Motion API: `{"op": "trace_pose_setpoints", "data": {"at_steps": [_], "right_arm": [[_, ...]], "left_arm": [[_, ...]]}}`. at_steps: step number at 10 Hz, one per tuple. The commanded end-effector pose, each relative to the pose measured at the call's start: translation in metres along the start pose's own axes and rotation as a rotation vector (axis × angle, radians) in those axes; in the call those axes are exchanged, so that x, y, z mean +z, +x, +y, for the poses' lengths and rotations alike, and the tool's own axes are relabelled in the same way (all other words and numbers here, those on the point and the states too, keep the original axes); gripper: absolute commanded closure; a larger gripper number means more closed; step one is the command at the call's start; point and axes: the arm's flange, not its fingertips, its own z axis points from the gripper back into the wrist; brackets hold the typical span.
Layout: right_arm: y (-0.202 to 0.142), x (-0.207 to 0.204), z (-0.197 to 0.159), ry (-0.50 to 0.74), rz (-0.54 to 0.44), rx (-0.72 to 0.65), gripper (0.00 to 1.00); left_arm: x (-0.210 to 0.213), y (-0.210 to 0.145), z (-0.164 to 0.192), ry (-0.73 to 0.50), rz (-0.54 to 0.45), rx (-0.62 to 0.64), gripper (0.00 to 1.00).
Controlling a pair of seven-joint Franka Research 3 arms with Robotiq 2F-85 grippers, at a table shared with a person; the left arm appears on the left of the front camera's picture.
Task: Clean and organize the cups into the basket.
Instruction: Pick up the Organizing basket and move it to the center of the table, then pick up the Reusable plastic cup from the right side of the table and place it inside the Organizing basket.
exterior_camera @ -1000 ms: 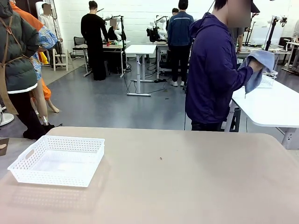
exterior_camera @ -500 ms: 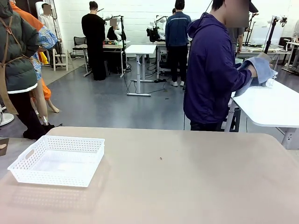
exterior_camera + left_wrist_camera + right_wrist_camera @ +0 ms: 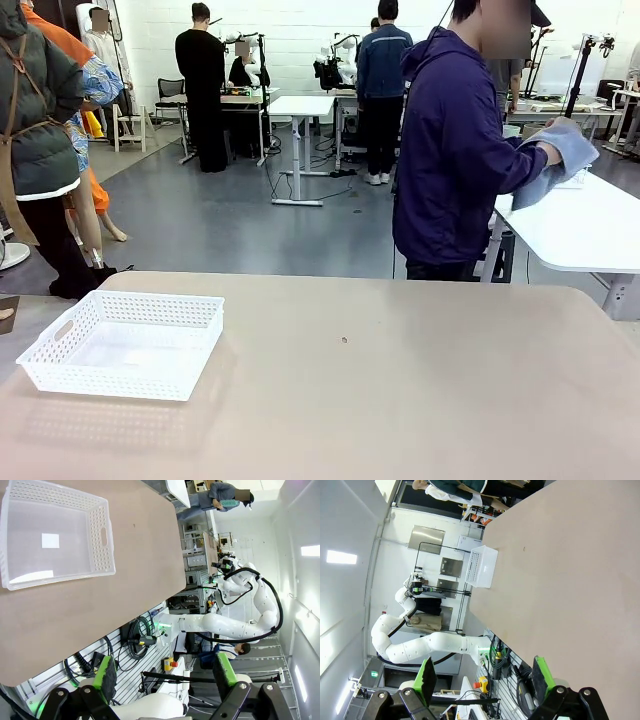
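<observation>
Basket point(image 3: 100, 378): one shallow white plastic tray, rectangular, with rows of small holes through its sides and a handle slot cut into the end walls. It sits flat on the tan bench point(image 3: 420, 400), on the robot's left side, near the left edge. From the left wrist view the basket point(image 3: 102, 535) shows a smooth bare floor with one pale square patch in the middle. From the right wrist view the basket point(image 3: 481, 566) is small and far off, at the other end of the bench.

One dark speck point(image 3: 344, 340) marks the bench near its middle.

Two pincers: the left pincer point(image 3: 165, 675) is released, its two green-padded fingers standing wide apart with nothing between them. The right pincer point(image 3: 484, 676) is likewise released and wide.

Beyond the far edge stands one person point(image 3: 455, 150) in a dark purple hooded top, turned toward a white table point(image 3: 590, 225), holding one blue-grey cloth point(image 3: 565, 150).
</observation>
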Motion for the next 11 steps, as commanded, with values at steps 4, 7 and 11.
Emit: {"op": "trace_pose_setpoints", "data": {"at_steps": [4, 7, 11], "right_arm": [[0.0006, 0.0016, -0.0004, 0.000, 0.002, 0.000, 0.00], [0.0006, 0.0016, -0.0004, 0.000, 0.002, 0.000, 0.00], [0.0006, 0.0016, -0.0004, 0.000, 0.002, 0.000, 0.00]], "left_arm": [[0.0012, -0.0017, -0.0005, -0.004, 0.000, 0.001, 0.00], [0.0012, -0.0017, -0.0005, -0.004, 0.000, 0.001, 0.00], [0.0012, -0.0017, -0.0005, -0.004, 0.000, 0.001, 0.00]]}}
